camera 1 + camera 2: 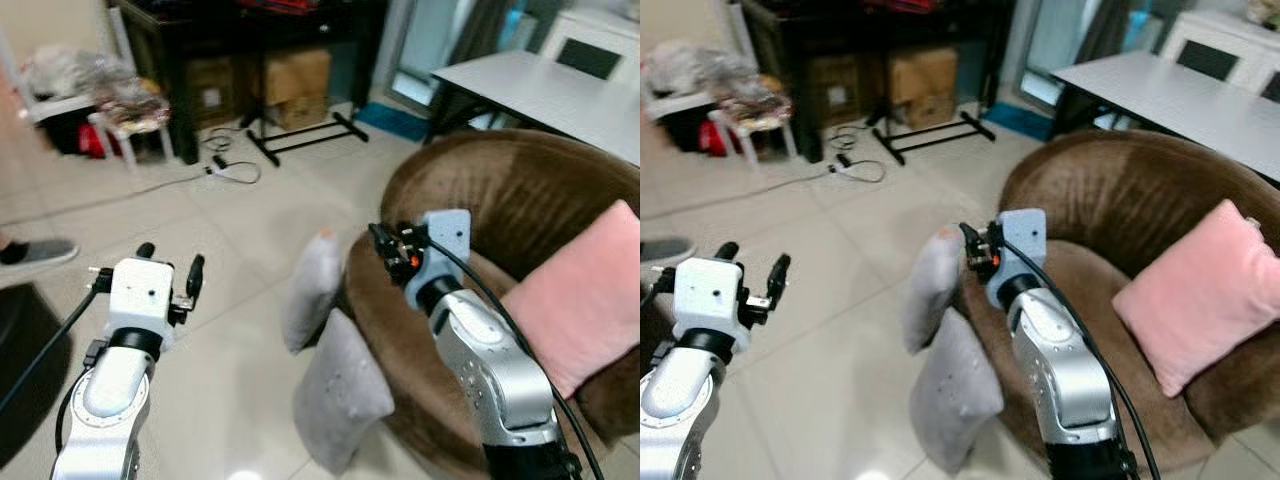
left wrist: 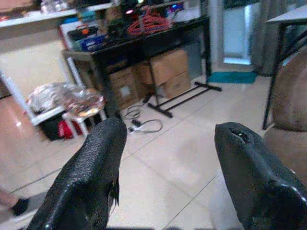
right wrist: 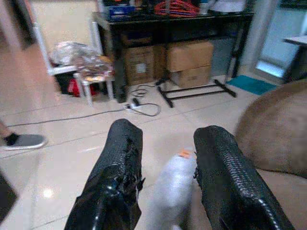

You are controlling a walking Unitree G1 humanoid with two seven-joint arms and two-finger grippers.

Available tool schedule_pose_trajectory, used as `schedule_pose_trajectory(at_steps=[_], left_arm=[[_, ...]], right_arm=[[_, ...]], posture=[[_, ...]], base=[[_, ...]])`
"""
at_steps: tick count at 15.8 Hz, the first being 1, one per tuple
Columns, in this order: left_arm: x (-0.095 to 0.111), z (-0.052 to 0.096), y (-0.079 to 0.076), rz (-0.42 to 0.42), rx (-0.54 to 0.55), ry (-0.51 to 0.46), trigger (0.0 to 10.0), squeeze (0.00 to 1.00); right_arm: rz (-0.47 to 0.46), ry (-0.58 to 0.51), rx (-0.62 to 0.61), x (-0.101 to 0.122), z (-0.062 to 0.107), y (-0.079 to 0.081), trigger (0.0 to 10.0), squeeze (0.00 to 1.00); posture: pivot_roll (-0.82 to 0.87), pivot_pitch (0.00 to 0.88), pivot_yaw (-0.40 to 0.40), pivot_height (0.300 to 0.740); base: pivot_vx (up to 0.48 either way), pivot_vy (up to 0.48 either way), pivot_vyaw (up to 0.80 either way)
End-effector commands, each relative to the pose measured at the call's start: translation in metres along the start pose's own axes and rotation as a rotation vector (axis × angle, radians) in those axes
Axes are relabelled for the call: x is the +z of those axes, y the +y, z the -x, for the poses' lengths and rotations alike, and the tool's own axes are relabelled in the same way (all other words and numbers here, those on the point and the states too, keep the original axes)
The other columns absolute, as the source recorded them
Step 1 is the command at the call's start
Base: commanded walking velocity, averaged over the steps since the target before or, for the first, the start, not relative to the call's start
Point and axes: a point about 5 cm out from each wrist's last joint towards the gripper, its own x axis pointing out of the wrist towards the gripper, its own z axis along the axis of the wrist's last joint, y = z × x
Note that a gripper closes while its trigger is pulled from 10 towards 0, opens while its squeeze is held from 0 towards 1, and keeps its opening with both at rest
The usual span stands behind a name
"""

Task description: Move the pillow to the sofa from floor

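Two grey pillows lean against the brown sofa's front, on the tiled floor.

The right wrist view looks past the right gripper (image 3: 165, 163), fingers parted and empty, over the sofa's edge, short of the upper grey pillow (image 1: 310, 290). The lower grey pillow (image 1: 340, 395) rests below it. The left gripper (image 1: 170, 268) hangs open over tiles (image 1: 230, 330). A pink cushion (image 1: 590, 300) lies on the sofa (image 1: 500, 190). Cardboard boxes (image 2: 168, 72) sit under a dark table (image 2: 144, 40).

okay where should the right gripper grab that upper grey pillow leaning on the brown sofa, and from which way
Probably its top corner, from above. The upper grey pillow stands on edge against the brown sofa, so that narrow corner sticks up free. The right gripper is open, its fingers not yet either side of it.
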Motion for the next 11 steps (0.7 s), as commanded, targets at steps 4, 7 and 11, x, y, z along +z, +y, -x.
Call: schedule_pose_trajectory(at_steps=[4, 7, 11], left_arm=[[0.0004, 0.0003, -0.0038, 0.000, -0.016, 0.002, 10.0, 0.00], [-0.0007, 0.0008, -0.0031, 0.002, 0.000, 0.007, 10.0, 0.00], [-0.0019, 0.0009, -0.0012, -0.021, 0.022, 0.010, 10.0, 0.00]], right_arm=[[-0.004, 0.009, -0.018, 0.0000, 0.0011, -0.0057, 10.0, 0.00], [0.004, 0.024, -0.012, -0.0024, 0.0017, -0.0056, 10.0, 0.00], [0.005, 0.015, -0.017, -0.0029, 0.0041, -0.0069, 10.0, 0.00]], posture=[[-0.05, 0.000, -0.070, 0.740], [-0.05, 0.000, -0.071, 0.740], [-0.06, 0.000, -0.070, 0.695]], base=[[0.351, 0.000, 0.00], [0.087, 0.000, 0.00], [0.000, 0.000, 0.00]])
